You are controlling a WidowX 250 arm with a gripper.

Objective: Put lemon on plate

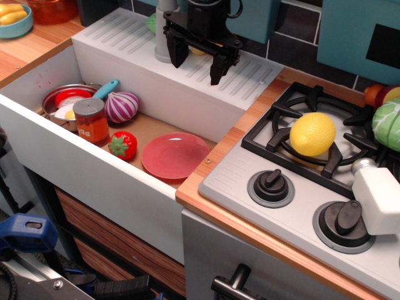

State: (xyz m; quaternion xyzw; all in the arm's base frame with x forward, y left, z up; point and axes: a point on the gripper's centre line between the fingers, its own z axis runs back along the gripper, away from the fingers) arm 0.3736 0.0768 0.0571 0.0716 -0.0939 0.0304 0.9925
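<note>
The bright yellow lemon [312, 133] rests on the black burner grate of the toy stove at the right. The flat pinkish-red plate [175, 155] lies on the floor of the sink, at its right end. My gripper [199, 64] hangs open and empty above the sink's back ledge, far left of the lemon and up behind the plate. Its two black fingers [175, 53] point down and stand apart.
In the sink [94, 172] are a metal pot with a red dish [67, 100], an orange can [92, 120], a purple onion [121, 107] and a strawberry [123, 145]. A cabbage [387, 124] and a white shaker [380, 192] sit by the stove. A blue bowl [14, 20] is far left.
</note>
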